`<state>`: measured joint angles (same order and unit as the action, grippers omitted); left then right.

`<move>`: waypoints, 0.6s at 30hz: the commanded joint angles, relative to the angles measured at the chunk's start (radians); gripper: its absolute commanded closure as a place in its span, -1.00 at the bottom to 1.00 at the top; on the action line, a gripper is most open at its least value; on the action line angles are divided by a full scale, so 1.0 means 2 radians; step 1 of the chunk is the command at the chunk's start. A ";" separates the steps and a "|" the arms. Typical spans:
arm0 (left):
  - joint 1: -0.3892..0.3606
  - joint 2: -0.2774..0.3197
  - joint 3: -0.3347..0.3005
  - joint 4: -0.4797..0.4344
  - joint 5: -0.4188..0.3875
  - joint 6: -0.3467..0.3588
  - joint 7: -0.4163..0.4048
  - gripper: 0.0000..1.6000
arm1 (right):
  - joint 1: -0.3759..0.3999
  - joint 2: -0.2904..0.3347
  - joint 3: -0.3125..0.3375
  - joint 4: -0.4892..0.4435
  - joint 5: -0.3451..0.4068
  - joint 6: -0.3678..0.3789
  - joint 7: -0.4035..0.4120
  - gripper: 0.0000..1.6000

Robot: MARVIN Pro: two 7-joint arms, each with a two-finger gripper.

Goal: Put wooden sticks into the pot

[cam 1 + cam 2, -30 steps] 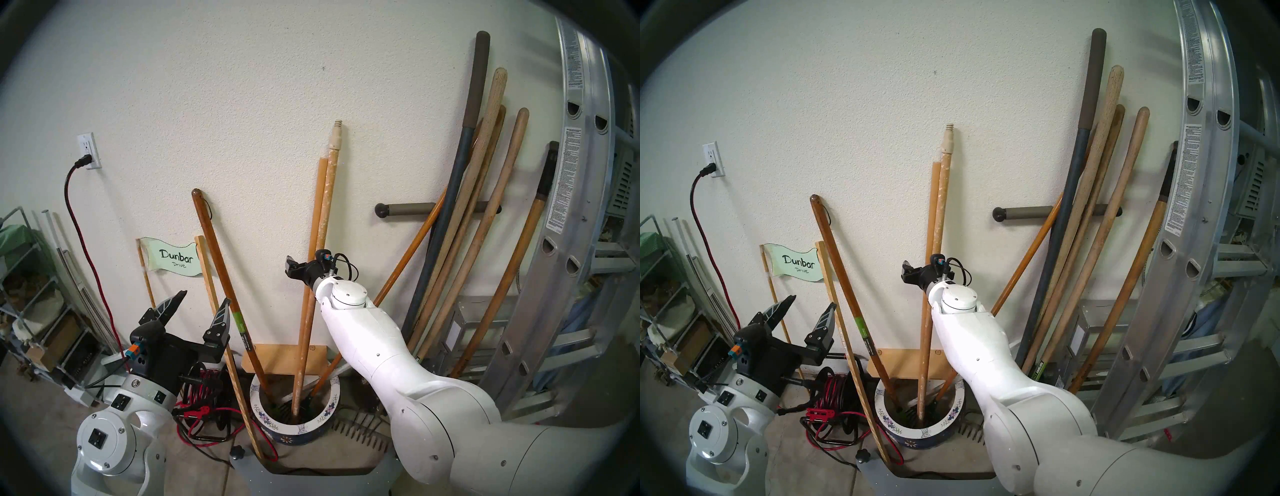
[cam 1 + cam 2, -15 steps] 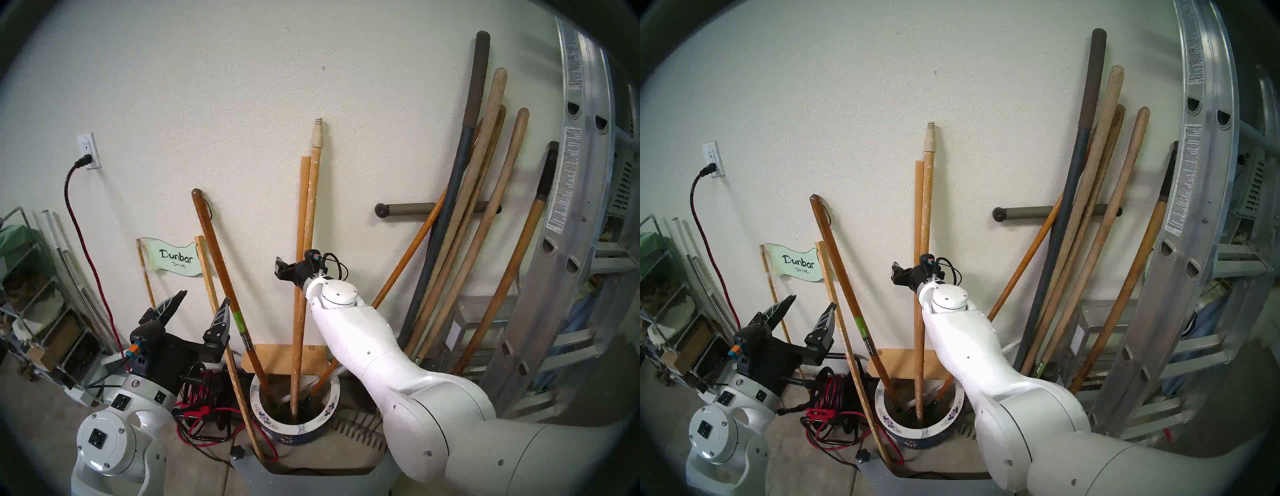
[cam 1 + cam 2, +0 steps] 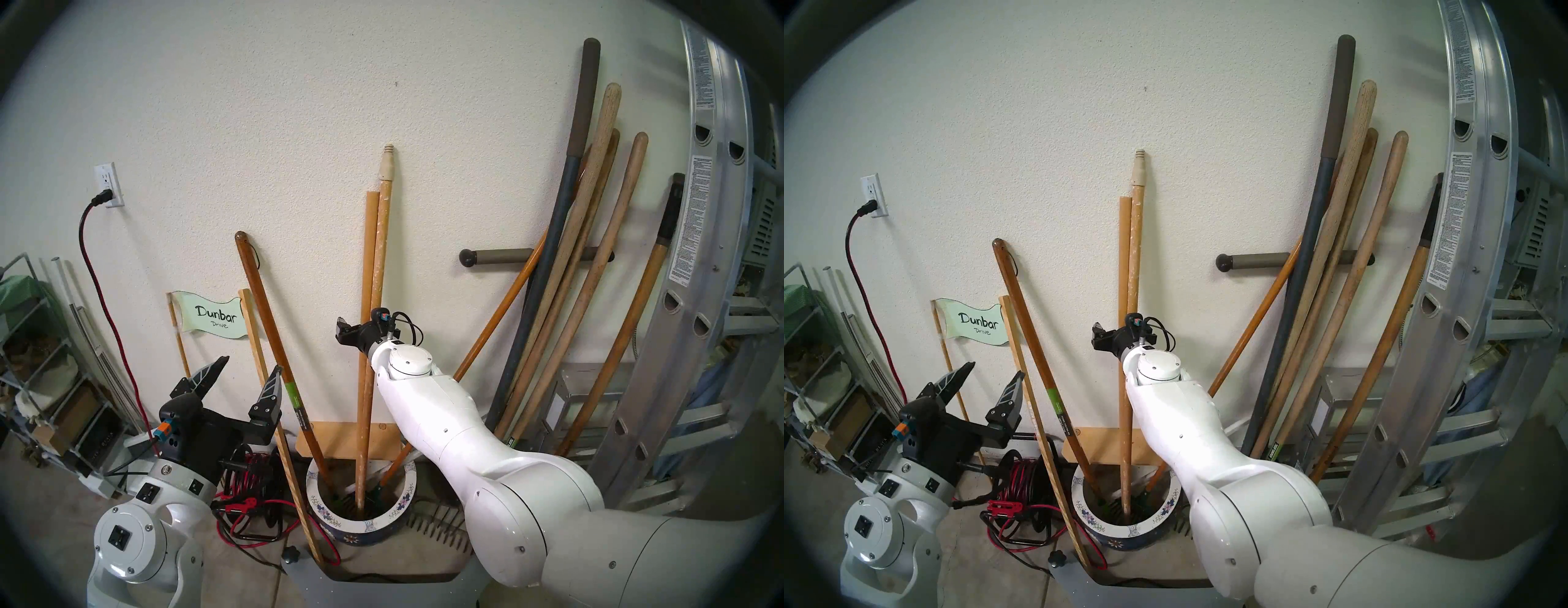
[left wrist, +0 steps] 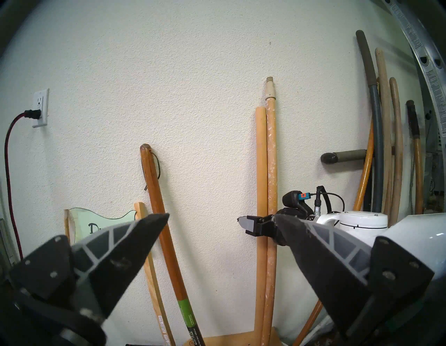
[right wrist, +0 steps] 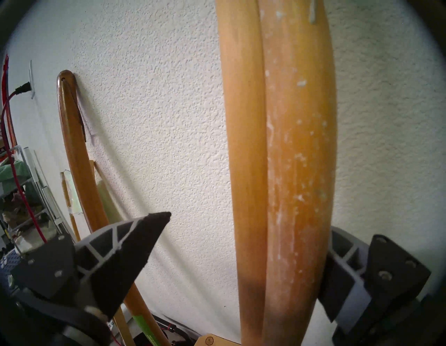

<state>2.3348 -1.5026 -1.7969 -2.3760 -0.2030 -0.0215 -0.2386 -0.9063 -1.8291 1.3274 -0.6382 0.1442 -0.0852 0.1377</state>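
Note:
Two wooden sticks stand side by side in the pot (image 3: pixel 365 526) and lean on the wall: the plain stick (image 3: pixel 368 254) and, to its right, the paint-speckled stick (image 3: pixel 381 254) with a cream threaded tip. My right gripper (image 3: pixel 360 332) is open around both at mid height. In the right wrist view the speckled stick (image 5: pixel 299 169) rests against the right finger (image 5: pixel 342 270), and the left fingertip (image 5: pixel 154 222) stands well clear of the plain stick (image 5: pixel 243 169). At the lower left my left gripper (image 3: pixel 250 365) is open and empty.
A dark brown handle (image 3: pixel 271 339) with a green label and an orange handle (image 3: pixel 492 322) also stand in the pot. Thick tool handles (image 3: pixel 585 263) and a ladder (image 3: pixel 712 254) fill the right. A red cable reel (image 3: pixel 250 479) and a thin slat (image 3: pixel 280 424) sit left of the pot.
My right arm moved left and the tops of both sticks swung left with it, from leaning right to nearly upright. The left arm has not moved.

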 commanded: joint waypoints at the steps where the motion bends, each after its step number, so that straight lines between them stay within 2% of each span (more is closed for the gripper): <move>1: 0.002 0.000 0.000 -0.001 -0.001 -0.001 -0.001 -1.00 | -0.038 0.009 -0.003 -0.056 -0.001 0.013 0.006 -1.00; 11: 0.002 0.000 0.000 -0.001 -0.001 -0.001 0.000 -1.00 | -0.107 0.035 -0.010 -0.146 -0.005 0.042 0.022 -1.00; 14: 0.002 0.000 0.000 -0.001 -0.001 -0.001 0.000 -1.00 | -0.115 0.039 -0.009 -0.153 -0.006 0.045 0.022 -1.00; 18: 0.002 0.000 0.000 -0.001 -0.001 -0.001 0.000 -1.00 | -0.139 0.052 -0.015 -0.193 0.003 0.063 0.026 -1.00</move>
<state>2.3349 -1.5017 -1.7966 -2.3760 -0.2034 -0.0216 -0.2374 -1.0912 -1.7605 1.3189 -0.9176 0.1312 0.0012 0.1812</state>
